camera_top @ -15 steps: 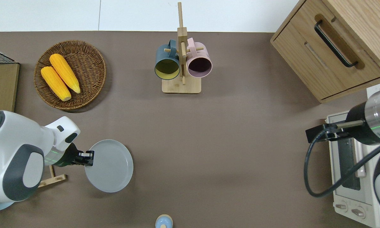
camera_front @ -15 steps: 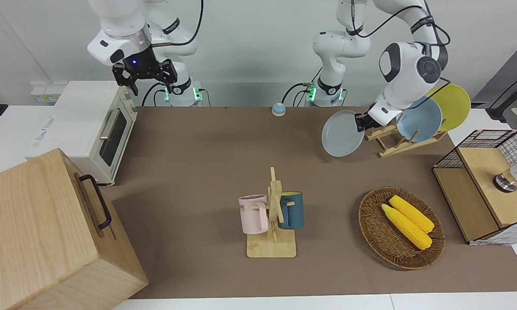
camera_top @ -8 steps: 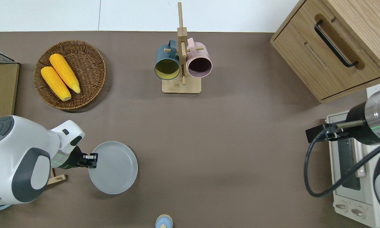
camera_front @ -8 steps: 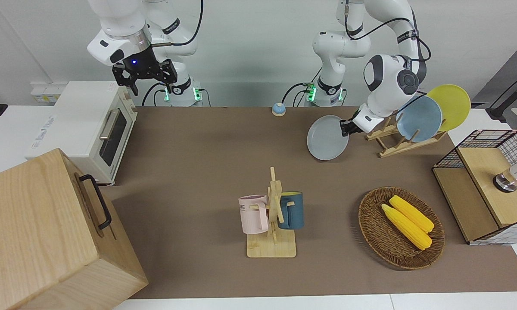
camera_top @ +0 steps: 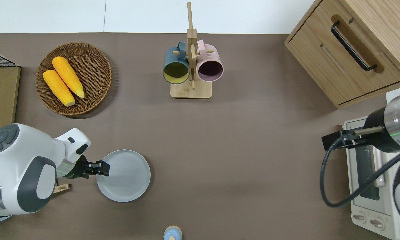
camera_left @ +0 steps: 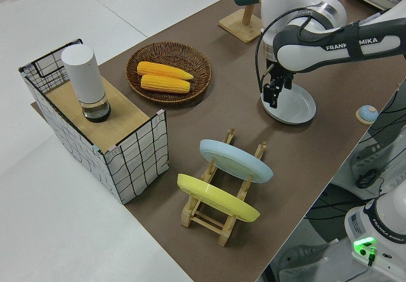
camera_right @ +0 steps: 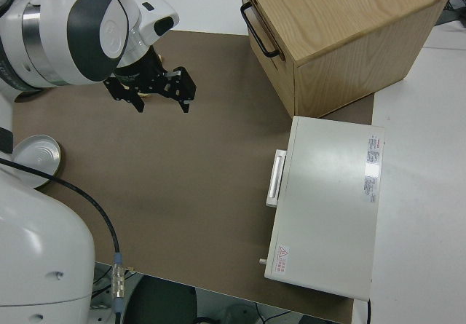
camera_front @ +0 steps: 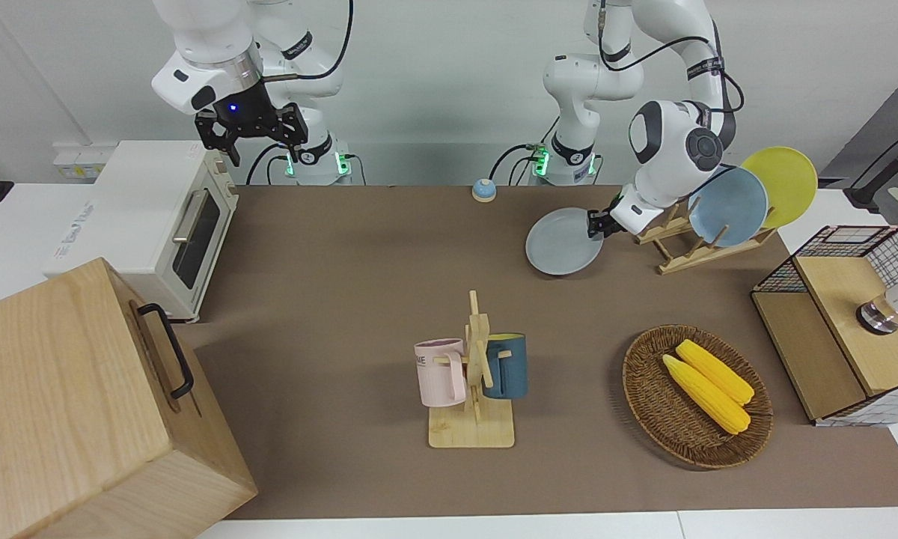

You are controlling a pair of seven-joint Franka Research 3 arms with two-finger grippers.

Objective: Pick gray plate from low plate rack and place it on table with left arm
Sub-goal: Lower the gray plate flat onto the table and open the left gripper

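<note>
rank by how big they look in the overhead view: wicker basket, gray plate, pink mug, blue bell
1. wicker basket, largest
2. gray plate
3. pink mug
4. blue bell, smallest, partly cut off by the view's edge

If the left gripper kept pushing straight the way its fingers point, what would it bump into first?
Nothing new: the left gripper is open at the rim of the gray plate, pointing toward the right arm's end. Past the plate lies only bare table, though its downward tilt is hard to judge.

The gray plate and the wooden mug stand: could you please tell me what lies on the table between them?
Nothing: the overhead view shows only bare brown table between the gray plate and the mug stand.
</note>
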